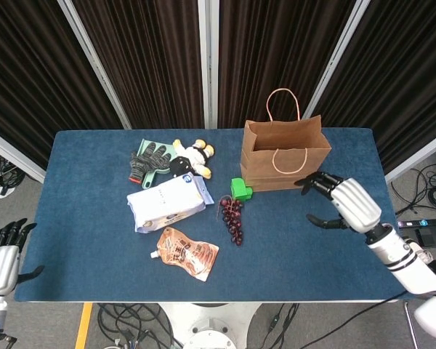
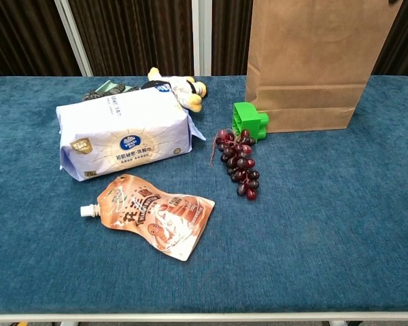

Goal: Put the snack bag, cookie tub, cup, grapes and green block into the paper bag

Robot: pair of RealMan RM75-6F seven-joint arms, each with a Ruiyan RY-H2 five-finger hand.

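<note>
We see the brown paper bag standing upright and open, just beyond our right hand's fingertips. Left of them, the green plastic block touches the bag's base, dark red grapes beside it.

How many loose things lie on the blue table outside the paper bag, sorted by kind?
Food: 2, the grapes and the orange snack pouch.
Toys: 2, the green block and the plush toy.
Tissue pack: 1.
Gloves: 1 pair.
Dustpan: 1.
Total: 7.
</note>
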